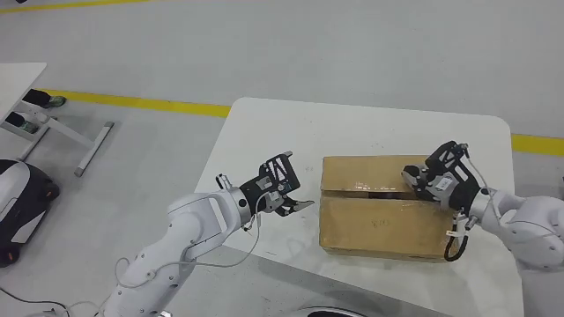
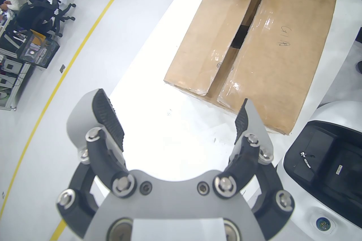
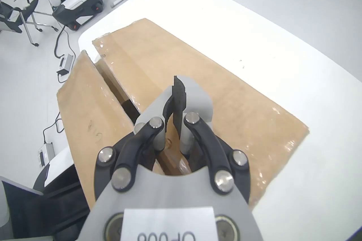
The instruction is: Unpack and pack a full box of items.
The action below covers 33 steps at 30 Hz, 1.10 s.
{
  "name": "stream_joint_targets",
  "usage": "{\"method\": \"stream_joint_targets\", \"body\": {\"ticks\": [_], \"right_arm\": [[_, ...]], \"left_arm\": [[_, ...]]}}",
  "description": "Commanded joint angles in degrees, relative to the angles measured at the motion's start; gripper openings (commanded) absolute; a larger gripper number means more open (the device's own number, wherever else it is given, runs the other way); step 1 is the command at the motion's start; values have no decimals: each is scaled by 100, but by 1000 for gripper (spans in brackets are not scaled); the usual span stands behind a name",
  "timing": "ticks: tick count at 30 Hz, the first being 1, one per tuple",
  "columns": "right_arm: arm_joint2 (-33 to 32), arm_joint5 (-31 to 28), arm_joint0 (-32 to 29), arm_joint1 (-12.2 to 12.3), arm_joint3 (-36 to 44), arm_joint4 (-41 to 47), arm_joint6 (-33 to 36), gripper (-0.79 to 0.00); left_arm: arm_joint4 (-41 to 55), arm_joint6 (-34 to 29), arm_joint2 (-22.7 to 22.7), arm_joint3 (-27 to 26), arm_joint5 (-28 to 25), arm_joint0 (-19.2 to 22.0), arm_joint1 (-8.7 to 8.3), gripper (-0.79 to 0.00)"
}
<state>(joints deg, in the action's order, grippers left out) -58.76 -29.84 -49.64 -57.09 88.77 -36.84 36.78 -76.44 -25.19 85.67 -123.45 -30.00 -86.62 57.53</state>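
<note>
One cardboard box [image 1: 379,220] is sitting toward the counter's [image 1: 352,123] near right corner, flaps [image 1: 366,172] nearly shut. Right gripper [image 3: 177,92] is hovering at the seam, fingers clenched together. Left gripper [image 2: 172,101] is hanging beside the box, fingers released wide.

A brown cardboard box [image 1: 379,220] is lying flat on a white table [image 1: 352,132], sitting toward the robot's right and close to the near edge, with its long sides running across the table. Its two long top flaps are folded down and almost meeting. A narrow gap is running along the middle seam and opening into a dark slot partway along. Clear tape is glinting on the flap edges, and handwritten marks are showing on the nearer flap. The contents are staying hidden inside.
</note>
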Motion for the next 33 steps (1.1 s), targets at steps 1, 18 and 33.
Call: {"method": "stream_joint_targets", "body": {"ticks": [1, 18, 33], "right_arm": [[132, 234, -46, -39, 55, -162, -154, -785], [601, 1041, -245, -263, -55, -819, -780, -785], [373, 1018, -384, -280, -21, -860, -640, -785]], "left_arm": [[0, 0, 0, 0, 0, 0, 0, 0], [-182, -371, -553, 1023, 293, 226, 56, 0], [-611, 221, -1682, 2591, 605, 1145, 255, 0]]}}
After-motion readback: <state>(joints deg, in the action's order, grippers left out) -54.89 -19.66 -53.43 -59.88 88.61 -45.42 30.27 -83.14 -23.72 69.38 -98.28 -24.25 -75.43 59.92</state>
